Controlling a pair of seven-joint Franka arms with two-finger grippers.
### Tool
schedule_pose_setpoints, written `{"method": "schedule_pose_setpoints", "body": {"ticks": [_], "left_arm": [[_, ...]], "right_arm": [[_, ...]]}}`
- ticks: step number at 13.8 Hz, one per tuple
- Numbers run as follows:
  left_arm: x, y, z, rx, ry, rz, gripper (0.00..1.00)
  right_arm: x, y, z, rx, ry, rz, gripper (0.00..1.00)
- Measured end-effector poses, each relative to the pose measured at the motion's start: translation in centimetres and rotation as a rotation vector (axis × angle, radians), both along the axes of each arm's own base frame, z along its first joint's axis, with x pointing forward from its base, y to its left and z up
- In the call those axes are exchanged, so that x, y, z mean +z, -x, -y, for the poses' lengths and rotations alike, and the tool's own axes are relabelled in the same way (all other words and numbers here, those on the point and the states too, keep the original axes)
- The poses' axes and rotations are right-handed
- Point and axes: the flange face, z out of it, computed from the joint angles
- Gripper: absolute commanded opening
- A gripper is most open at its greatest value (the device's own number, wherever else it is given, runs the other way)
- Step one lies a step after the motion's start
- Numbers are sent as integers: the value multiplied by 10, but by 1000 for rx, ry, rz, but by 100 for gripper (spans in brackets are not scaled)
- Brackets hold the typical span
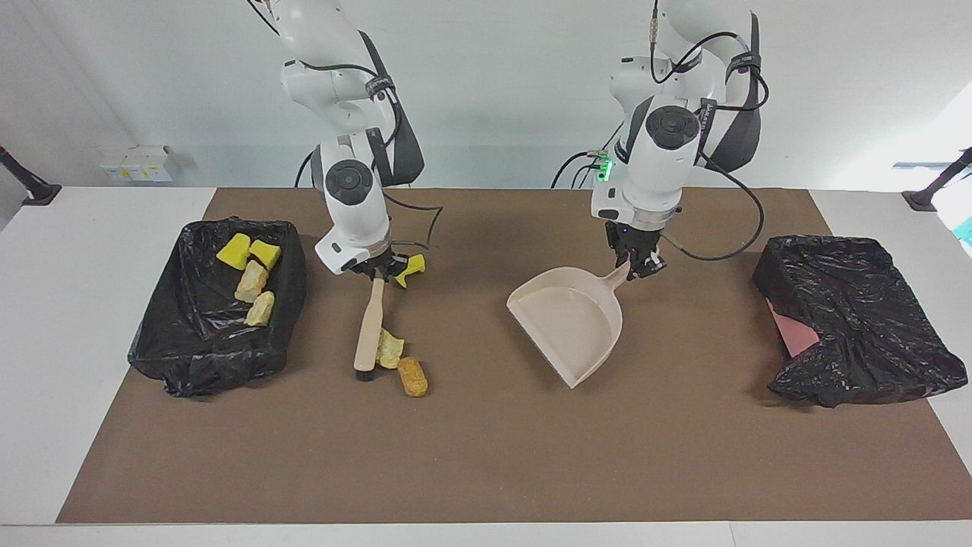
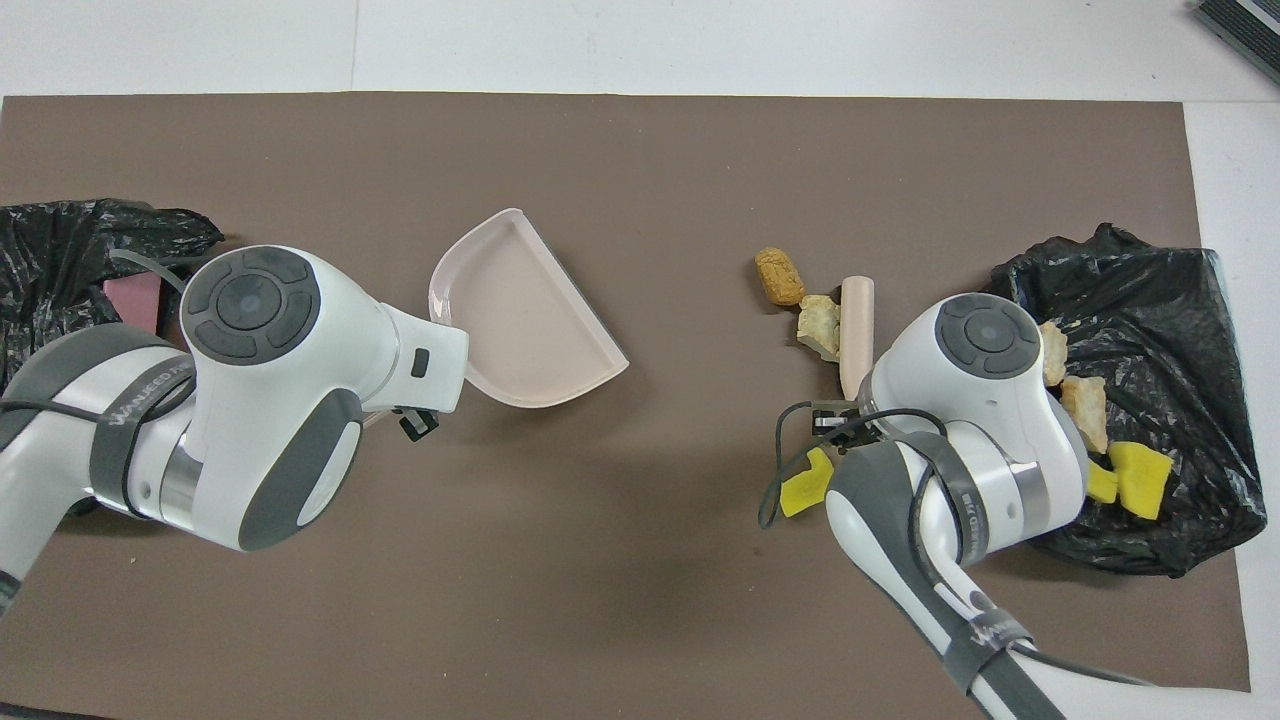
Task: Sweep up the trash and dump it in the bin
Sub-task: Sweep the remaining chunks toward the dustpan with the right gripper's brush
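Honestly, my main worry is the gap: dustpan sits well apart from the loose trash, mouth not lined up with it, so a stroke from the brush could scatter the lumps across the mat. Right gripper is clamped on the brush handle, left gripper clamped on the dustpan handle. Beige lump touches the brush head; orange-brown lump lies just beside it. Yellow chunk lies right by the right gripper, easy to miss. More trash is already in the bin at the right arm's end.
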Motion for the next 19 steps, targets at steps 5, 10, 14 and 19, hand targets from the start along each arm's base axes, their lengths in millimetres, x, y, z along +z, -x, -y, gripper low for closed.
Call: {"method": "schedule_pose_setpoints", "body": {"ticks": [5, 10, 14, 19], "left_arm": [[-34, -3, 12, -49, 28, 25, 0], [-56, -3, 25, -48, 47, -1, 0], [-60, -2, 27, -24, 79, -25, 0], [-62, 12, 50, -88, 51, -30, 0]], "right_arm": [[0, -9, 20, 265, -15, -15, 0], [1, -11, 24, 400, -3, -26, 0], [-2, 5, -18, 485, -32, -64, 0], [-3, 45, -112, 561, -152, -89, 0]]}}
